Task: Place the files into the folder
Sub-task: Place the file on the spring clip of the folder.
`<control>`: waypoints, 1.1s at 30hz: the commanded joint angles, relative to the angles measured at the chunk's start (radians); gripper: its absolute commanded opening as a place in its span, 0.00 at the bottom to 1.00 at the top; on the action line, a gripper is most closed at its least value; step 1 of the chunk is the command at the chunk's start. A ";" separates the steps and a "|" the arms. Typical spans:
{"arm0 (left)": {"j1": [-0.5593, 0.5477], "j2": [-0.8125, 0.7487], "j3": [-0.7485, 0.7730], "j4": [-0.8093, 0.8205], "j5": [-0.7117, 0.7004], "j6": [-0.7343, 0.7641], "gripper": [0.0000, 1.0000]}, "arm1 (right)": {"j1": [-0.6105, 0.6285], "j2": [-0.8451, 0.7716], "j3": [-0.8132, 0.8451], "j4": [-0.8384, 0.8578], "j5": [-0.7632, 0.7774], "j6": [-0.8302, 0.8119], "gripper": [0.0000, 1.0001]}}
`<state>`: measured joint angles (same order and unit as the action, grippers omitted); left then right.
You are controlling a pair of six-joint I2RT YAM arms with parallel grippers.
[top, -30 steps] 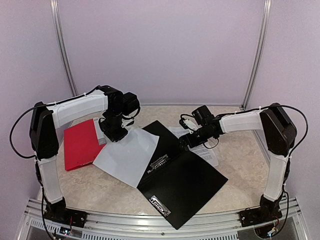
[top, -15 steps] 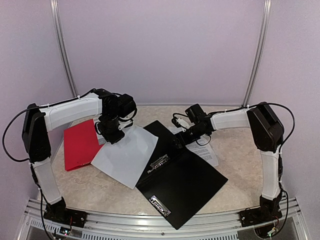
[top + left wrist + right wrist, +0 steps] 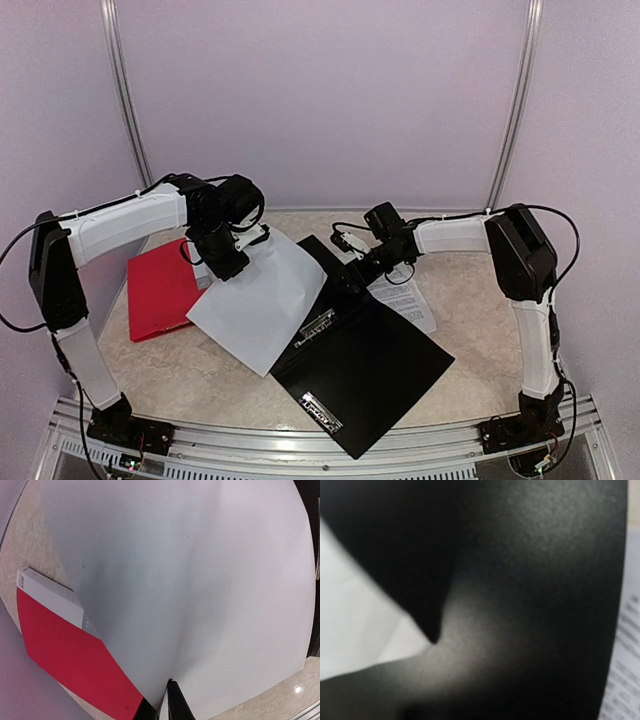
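1. Since a second ago, your right pincer (image 3: 352, 276) has travelled leftward to the far corner of the black folder (image 3: 365, 355). The blank sheet (image 3: 262, 302) held by your left pincer (image 3: 226, 264) has crept slightly farther from the bases.
2. Your left pincer is pressed together on that sheet's edge. The left wrist view shows the paper running up from between the fingers (image 3: 174, 705) and bowing gently; from above it looks bent too.
3. That same view shows a red folder (image 3: 70, 647) to the pincer's left, with a white box (image 3: 50, 592) at its far end. From above, the pincer mostly hides the box.
4. Your right wrist view is blurred. It gives a black surface, white paper to the left and printed lines at the right edge. You cannot tell from it, or from above, whether the right pincer is spread or pinching.
5. The black folder lies open between the two pincers, reaching toward the bases. The blank sheet's right edge overlaps its left leaf.
6. Printed sheets (image 3: 405, 300) lie just right of the right pincer, possibly tucked under the folder's edge.
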<state>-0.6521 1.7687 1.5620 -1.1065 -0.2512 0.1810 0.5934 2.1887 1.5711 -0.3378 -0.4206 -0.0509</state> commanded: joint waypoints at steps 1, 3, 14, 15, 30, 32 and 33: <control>0.028 0.045 0.055 -0.013 0.029 0.002 0.04 | 0.005 0.045 0.052 -0.047 -0.073 -0.066 0.78; 0.035 0.071 0.069 -0.027 0.025 -0.005 0.03 | 0.005 0.054 0.064 -0.046 -0.088 -0.070 0.77; 0.039 0.059 0.049 -0.021 0.081 0.012 0.00 | 0.006 0.075 0.137 -0.087 -0.167 -0.118 0.73; 0.039 0.057 0.047 -0.021 0.083 0.016 0.00 | 0.007 0.080 0.150 -0.100 -0.172 -0.127 0.73; 0.033 0.098 0.085 0.009 0.055 0.086 0.00 | 0.005 0.092 0.188 -0.155 -0.085 -0.145 0.77; 0.031 0.129 0.125 -0.004 0.051 0.104 0.00 | 0.007 0.085 0.188 -0.155 -0.072 -0.142 0.78; 0.029 0.140 0.142 -0.008 0.054 0.110 0.00 | 0.005 0.081 0.187 -0.153 -0.065 -0.140 0.78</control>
<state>-0.6170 1.8614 1.6207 -1.1076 -0.1761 0.2466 0.5934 2.2627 1.7493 -0.4702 -0.5186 -0.1902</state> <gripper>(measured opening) 0.002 0.777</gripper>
